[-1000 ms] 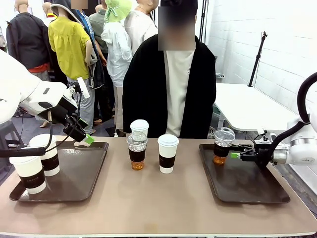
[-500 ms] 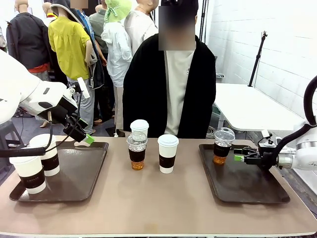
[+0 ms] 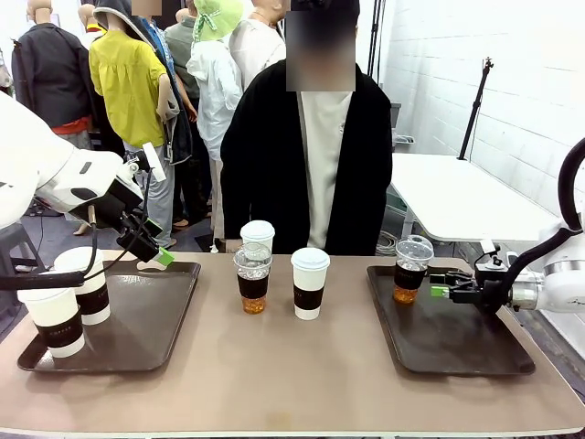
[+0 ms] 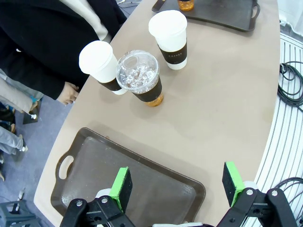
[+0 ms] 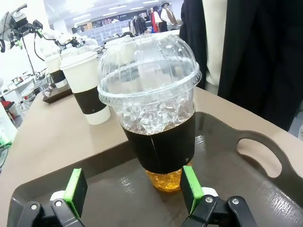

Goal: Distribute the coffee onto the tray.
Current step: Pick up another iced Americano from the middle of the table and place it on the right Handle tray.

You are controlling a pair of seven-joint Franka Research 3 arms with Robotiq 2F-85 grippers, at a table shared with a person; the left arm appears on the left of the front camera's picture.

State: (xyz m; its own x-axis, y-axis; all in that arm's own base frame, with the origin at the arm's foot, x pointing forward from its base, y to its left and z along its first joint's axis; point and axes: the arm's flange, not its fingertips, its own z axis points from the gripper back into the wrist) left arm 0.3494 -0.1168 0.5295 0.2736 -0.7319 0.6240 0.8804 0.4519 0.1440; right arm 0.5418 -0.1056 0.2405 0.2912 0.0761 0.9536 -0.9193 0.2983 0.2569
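On the right tray (image 3: 457, 343) stands a clear dome-lidded cup (image 3: 411, 269) of amber coffee with a dark sleeve. My right gripper (image 3: 437, 290) is open just to its right, clear of it. In the right wrist view that cup (image 5: 158, 109) stands upright just beyond the open gripper (image 5: 130, 189). Mid-table stand a white lidded cup (image 3: 258, 235), a dome-lidded cup (image 3: 253, 278) and another white cup (image 3: 310, 283). Two white cups (image 3: 55, 320) (image 3: 88, 285) sit on the left tray (image 3: 137, 329). My left gripper (image 3: 151, 249) hovers open above that tray (image 4: 118, 175).
A person in a black jacket (image 3: 311, 155) stands at the table's far side, right behind the middle cups. A white table (image 3: 457, 197) stands at the back right. Bare tabletop (image 3: 292, 375) lies between the two trays only in front of the middle cups.
My right gripper has drawn back a little to the right, away from the dome-lidded cup on the right tray. The left arm has not moved.
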